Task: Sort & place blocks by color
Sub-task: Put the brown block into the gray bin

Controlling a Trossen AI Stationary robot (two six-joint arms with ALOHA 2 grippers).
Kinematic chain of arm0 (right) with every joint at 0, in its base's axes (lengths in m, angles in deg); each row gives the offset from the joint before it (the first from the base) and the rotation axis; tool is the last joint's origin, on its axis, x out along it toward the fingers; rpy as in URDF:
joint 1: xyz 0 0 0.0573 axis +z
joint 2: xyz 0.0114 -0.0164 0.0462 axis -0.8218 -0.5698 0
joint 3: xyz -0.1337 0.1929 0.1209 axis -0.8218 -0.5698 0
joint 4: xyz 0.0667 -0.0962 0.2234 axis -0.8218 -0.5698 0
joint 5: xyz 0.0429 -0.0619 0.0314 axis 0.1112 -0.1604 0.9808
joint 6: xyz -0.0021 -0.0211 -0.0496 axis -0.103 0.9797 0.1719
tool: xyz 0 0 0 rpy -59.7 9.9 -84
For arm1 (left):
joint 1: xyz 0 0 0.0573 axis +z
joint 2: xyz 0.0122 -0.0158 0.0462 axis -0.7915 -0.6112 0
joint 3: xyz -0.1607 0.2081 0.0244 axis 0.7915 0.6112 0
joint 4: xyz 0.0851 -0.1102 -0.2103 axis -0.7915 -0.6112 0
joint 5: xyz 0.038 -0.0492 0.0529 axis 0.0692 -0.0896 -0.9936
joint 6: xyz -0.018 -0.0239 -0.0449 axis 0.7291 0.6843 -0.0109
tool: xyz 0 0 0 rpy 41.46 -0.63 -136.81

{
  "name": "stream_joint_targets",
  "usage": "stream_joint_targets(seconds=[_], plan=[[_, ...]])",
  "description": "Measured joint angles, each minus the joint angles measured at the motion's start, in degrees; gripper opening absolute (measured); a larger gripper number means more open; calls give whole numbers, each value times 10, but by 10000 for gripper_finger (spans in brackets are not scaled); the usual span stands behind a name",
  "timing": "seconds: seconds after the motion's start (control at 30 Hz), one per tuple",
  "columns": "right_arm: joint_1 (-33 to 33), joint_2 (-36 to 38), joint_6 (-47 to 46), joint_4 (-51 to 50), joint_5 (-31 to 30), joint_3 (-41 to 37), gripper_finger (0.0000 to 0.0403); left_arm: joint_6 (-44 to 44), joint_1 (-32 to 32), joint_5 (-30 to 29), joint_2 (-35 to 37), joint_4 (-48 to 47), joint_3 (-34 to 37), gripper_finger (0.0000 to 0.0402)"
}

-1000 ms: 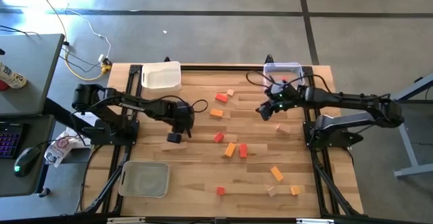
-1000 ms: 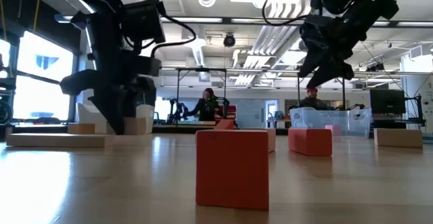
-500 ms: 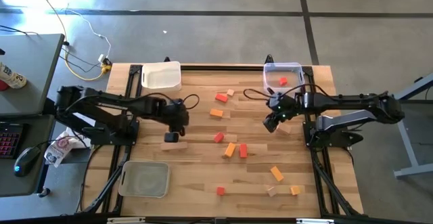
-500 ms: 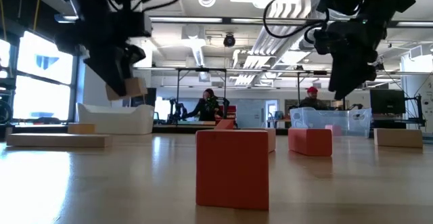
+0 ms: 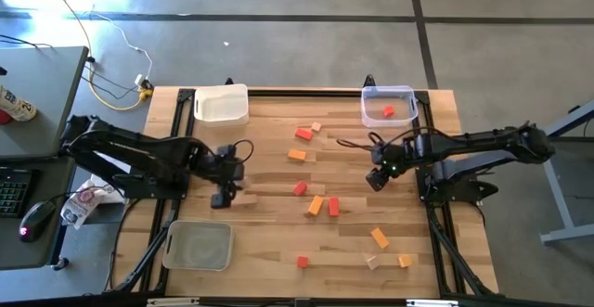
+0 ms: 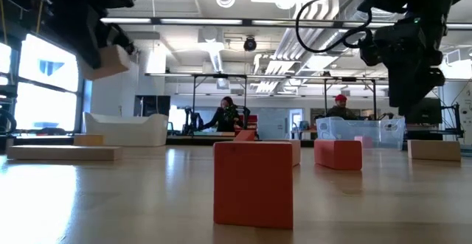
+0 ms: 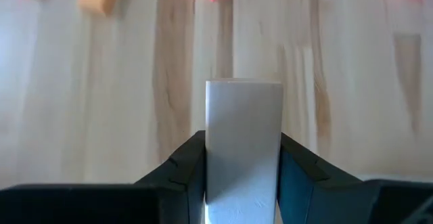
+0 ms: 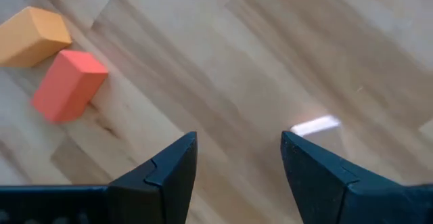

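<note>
Left tool (image 5: pixel 223 196) has pulled back toward the tabletop's (image 5: pixel 269 242) left edge since a second ago and risen; in the low view it now sits high, clamped on a tan block (image 7: pixel 243 149), which was down by the tabletop earlier. A tan bar (image 5: pixel 243 199) lies just beside it. Right tool (image 5: pixel 375 180) has swung from near the clear tray toward the tabletop middle, fingers (image 8: pixel 169 166) spread, nothing between them; an orange block (image 8: pixel 30 36) and a red block (image 8: pixel 67 85) lie ahead of it. Containers, left to right: near-left tray (image 5: pixel 197 246), contents unclear; far-left white tray (image 5: pixel 221 106), contents unclear; far-right clear tray (image 5: pixel 388 106) holds one red block (image 5: pixel 387 112). Remaining red, orange and tan blocks are scattered across the middle and near right of the tabletop.
</note>
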Motion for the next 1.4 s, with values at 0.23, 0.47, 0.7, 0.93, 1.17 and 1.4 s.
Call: stream_joint_targets(seconds=[0.23,0.47,0.7,0.93,1.17,1.4], plan=[[69,0,-109,4,-49,0,200,115,-63,65,13,-66,0,108],[125,0,-165,57,-102,0,200,225,-145,108,14,-66,0,108],[177,0,-198,138,-132,0,200,349,-217,127,14,-66,0,109],[233,-2,-203,219,-182,0,200,438,-274,124,14,-64,1,109],[279,-18,-245,245,-186,0,200,466,-311,94,-2,-47,2,110],[310,-56,-323,246,-111,0,200,464,-316,93,-57,-46,3,110]])
